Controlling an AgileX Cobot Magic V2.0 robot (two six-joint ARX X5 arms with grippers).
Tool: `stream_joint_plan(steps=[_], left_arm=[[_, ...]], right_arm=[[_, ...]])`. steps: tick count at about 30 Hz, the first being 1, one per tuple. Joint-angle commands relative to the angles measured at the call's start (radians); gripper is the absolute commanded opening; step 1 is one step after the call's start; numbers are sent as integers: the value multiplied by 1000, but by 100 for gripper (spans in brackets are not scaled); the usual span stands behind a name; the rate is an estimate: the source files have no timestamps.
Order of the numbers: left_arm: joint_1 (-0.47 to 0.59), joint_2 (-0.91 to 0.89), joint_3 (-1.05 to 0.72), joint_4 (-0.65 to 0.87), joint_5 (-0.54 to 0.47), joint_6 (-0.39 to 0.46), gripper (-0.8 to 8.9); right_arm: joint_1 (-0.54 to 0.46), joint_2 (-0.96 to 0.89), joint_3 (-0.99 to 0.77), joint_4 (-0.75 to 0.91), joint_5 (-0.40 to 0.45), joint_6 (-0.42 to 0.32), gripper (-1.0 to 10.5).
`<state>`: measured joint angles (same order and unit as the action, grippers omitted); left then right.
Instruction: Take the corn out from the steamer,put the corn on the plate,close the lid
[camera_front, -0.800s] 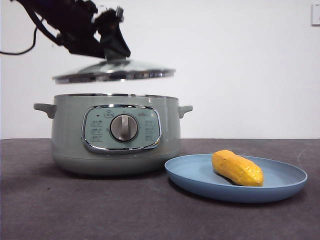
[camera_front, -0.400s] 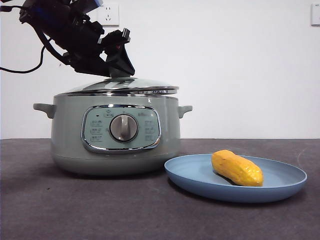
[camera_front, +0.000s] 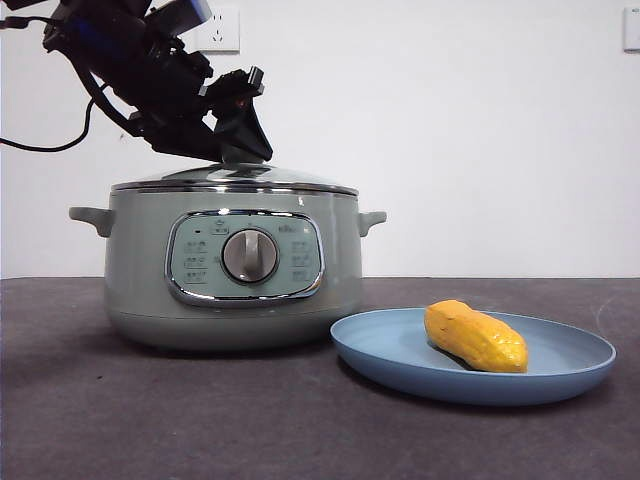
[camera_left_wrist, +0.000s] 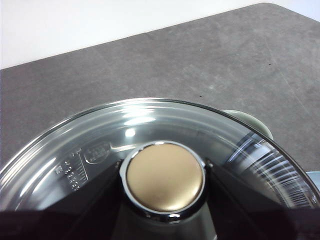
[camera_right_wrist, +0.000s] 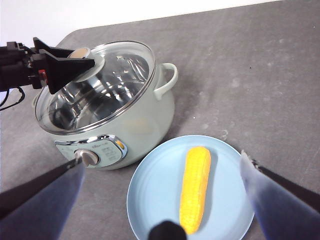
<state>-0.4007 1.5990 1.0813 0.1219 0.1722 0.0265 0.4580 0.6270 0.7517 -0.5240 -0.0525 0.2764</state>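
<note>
The clear glass lid (camera_front: 235, 178) rests level on the sage-green steamer (camera_front: 235, 270). My left gripper (camera_front: 236, 150) comes down from the upper left and is shut on the lid's knob (camera_left_wrist: 165, 176), one black jaw on each side of it. The yellow-orange corn (camera_front: 475, 337) lies on the light-blue plate (camera_front: 560, 375), to the right of the steamer. My right gripper (camera_right_wrist: 160, 160) hangs open high above the plate (camera_right_wrist: 150, 200) and the corn (camera_right_wrist: 196, 187), holding nothing. The right wrist view also shows the steamer (camera_right_wrist: 145, 120) with the lid (camera_right_wrist: 110, 90) on it.
The dark grey tabletop (camera_front: 150, 420) stretches in front of the steamer and plate. A white wall with a socket (camera_front: 222, 28) stands behind. The left arm's cable (camera_front: 50, 145) hangs at the far left.
The left gripper has lowered the lid from a tilted hover above the steamer down onto its rim. The corn and the plate have not moved.
</note>
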Motion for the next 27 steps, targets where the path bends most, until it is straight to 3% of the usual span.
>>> stream_joint_plan(steps=[1, 7, 9, 10, 12, 20, 27], left_arm=[[-12, 27, 2, -23, -19, -23, -8], [-12, 27, 2, -61, -20, -24, 41], [-12, 27, 2, -62, -20, -24, 188], [-12, 27, 2, -62, -19, -24, 330], [-12, 27, 2, -59, -19, -24, 510], [-12, 5, 33, -97, -12, -26, 527], [-12, -70, 116, -248, -11, -26, 527]], right_arm=[[1, -2, -8, 6, -1, -5, 601], [2, -2, -8, 6, -1, -10, 599], [1, -2, -8, 5, -1, -16, 599], [1, -2, -8, 4, -1, -16, 599], [1, -2, -8, -2, -1, -16, 599], [1, -2, -8, -12, -1, -24, 599], [1, -2, -8, -31, -2, -47, 599]])
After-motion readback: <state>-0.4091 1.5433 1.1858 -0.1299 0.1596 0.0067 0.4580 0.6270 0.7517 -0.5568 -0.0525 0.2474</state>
